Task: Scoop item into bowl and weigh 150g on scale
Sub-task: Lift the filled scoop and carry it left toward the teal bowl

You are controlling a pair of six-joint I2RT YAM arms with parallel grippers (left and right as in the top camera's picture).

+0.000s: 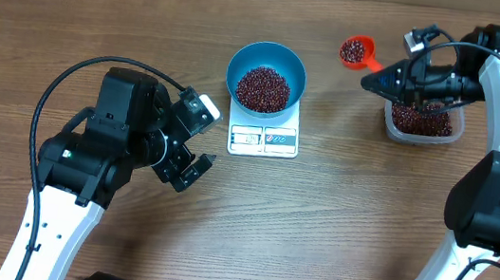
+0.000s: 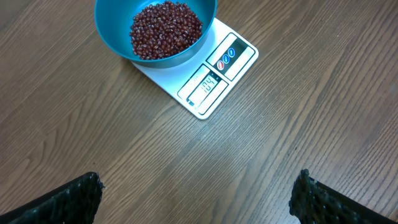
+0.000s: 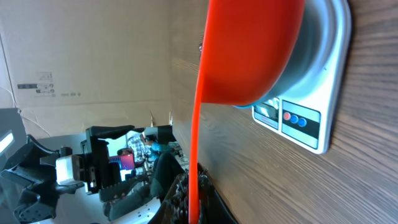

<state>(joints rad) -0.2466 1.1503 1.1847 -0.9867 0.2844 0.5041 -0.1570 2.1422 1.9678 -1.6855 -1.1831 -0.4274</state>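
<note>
The blue bowl [image 1: 239,62] stands on the white scale [image 1: 264,140] at the table's middle, holding a heap of red-brown beans [image 1: 263,87]. My right gripper [image 1: 379,79] is shut on the handle of a red scoop [image 1: 356,52], which carries some beans and hangs right of the bowl. In the right wrist view the scoop [image 3: 249,50] fills the top, its thin handle running down into the gripper [image 3: 194,205], with the scale [image 3: 311,121] behind. My left gripper [image 1: 192,159] is open and empty, left of the scale. The left wrist view shows the bowl [image 2: 112,31], beans [image 2: 165,28] and scale [image 2: 214,78] ahead of the gripper [image 2: 199,199].
A clear plastic tub [image 1: 421,128] holding more beans sits at the right, under the right wrist. The right arm rises along the table's right edge. Bare wood lies between the left gripper and the scale.
</note>
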